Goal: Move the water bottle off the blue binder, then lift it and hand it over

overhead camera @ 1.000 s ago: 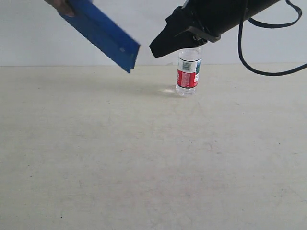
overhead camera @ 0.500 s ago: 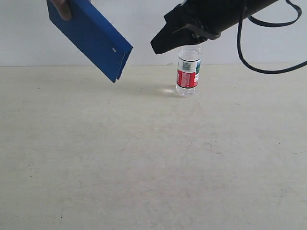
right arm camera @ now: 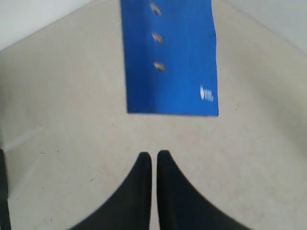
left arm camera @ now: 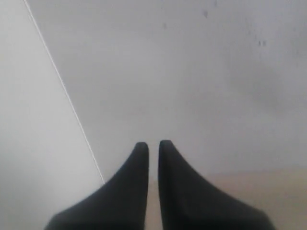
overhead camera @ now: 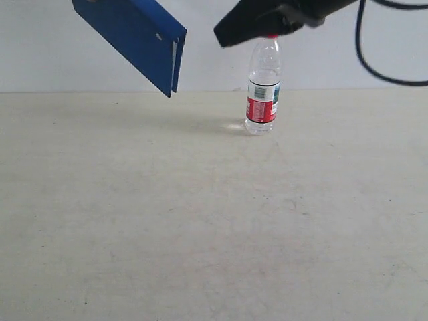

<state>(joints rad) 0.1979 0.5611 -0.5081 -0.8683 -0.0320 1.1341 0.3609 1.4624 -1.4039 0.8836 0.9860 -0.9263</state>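
Bottle (overhead camera: 262, 87) upright on bench (overhead camera: 200, 221): likely light, slick, tippy; grip at label. Binder (overhead camera: 134, 33) aloft: stiff; pinch an edge. Jaws of left gripper (left arm camera: 153, 145) and right gripper (right arm camera: 154, 155): pressed together, empty.

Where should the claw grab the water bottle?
Around the label in the middle of the water bottle, coming in level from the side. It stands upright on the table, and its round, straight body suits a squeeze better than the red cap.
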